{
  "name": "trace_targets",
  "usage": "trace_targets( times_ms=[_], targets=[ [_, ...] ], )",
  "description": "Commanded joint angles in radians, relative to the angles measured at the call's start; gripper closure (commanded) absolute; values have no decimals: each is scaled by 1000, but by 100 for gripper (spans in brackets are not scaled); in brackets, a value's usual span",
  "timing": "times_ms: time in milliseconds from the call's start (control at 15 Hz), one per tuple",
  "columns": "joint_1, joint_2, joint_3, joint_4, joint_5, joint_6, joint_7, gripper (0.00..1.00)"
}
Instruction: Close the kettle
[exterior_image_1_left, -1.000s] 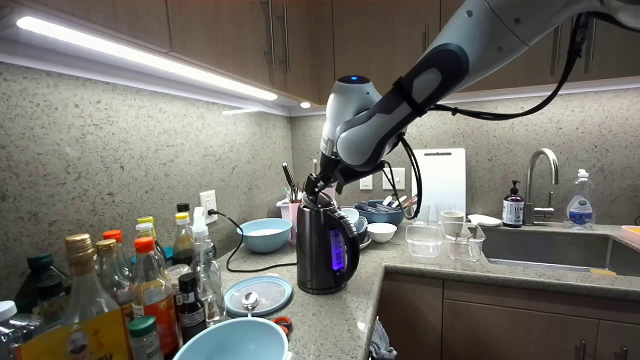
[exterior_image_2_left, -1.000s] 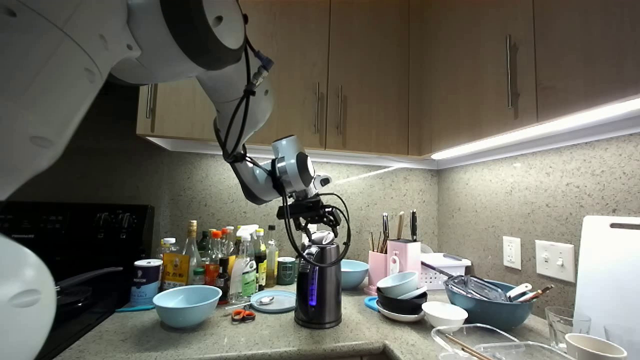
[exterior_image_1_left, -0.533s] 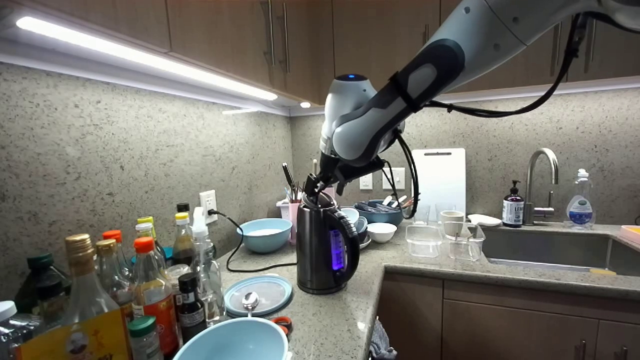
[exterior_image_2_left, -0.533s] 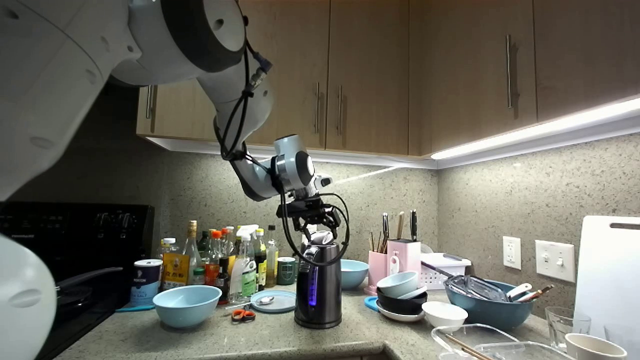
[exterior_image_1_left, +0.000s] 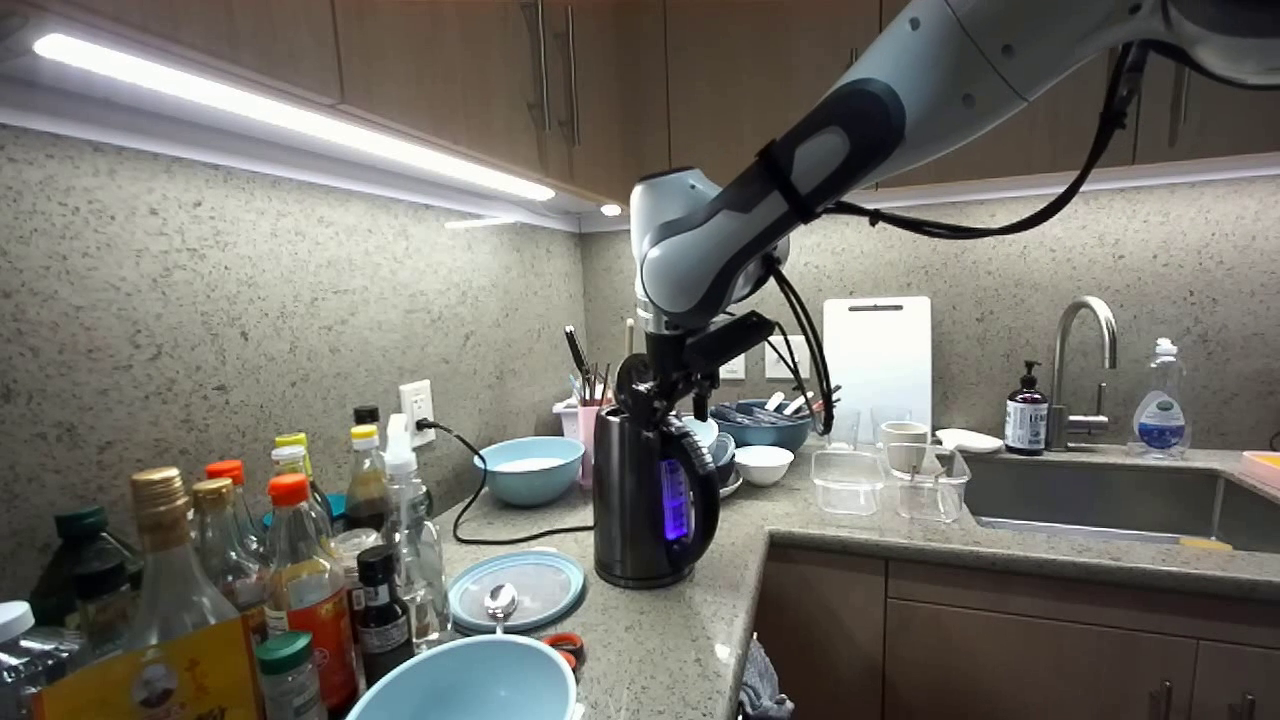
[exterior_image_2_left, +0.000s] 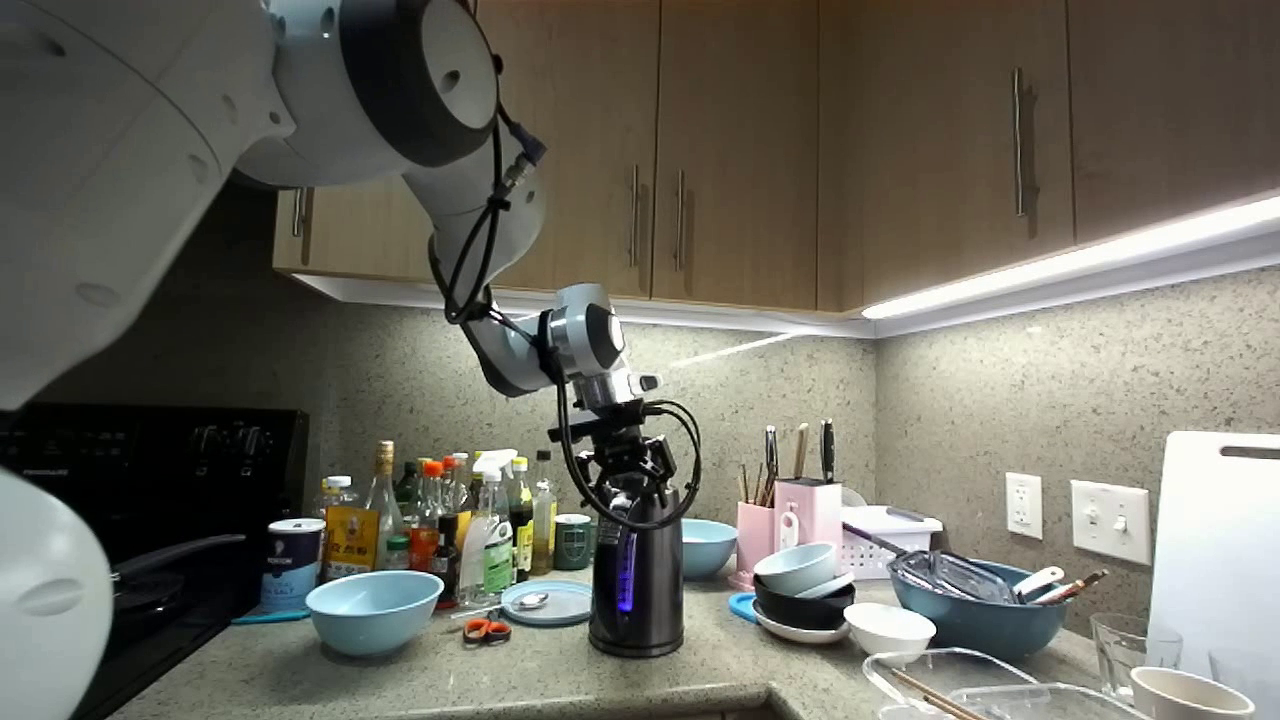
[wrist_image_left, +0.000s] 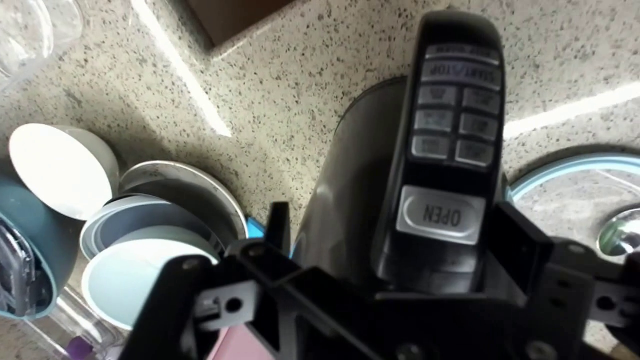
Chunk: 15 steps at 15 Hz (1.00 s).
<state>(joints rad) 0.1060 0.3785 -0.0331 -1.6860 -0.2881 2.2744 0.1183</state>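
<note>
Over the counter (exterior_image_1_left: 650, 640), lowered with the arm (exterior_image_1_left: 740, 230) in the last half-second, down to the kettle (exterior_image_1_left: 635, 500) standing there; spread wide at the gripper (wrist_image_left: 391, 212), seemingly holding nothing. Presumably for pressing down the lid (too obscured to confirm shut), near the OPEN button (wrist_image_left: 441, 215).

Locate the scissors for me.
In an exterior view, the scissors lie on the counter left of the kettle, between it and a light blue bowl.
</note>
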Motion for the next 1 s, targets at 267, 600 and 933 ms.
trace_targets(
  times_ms=[267,600,933],
  targets=[
    [15,-49,9,0,-42,149,-28,0],
    [25,-130,7,3,-50,221,18,0],
    [12,-174,46,-13,81,135,13,0]
  ],
)
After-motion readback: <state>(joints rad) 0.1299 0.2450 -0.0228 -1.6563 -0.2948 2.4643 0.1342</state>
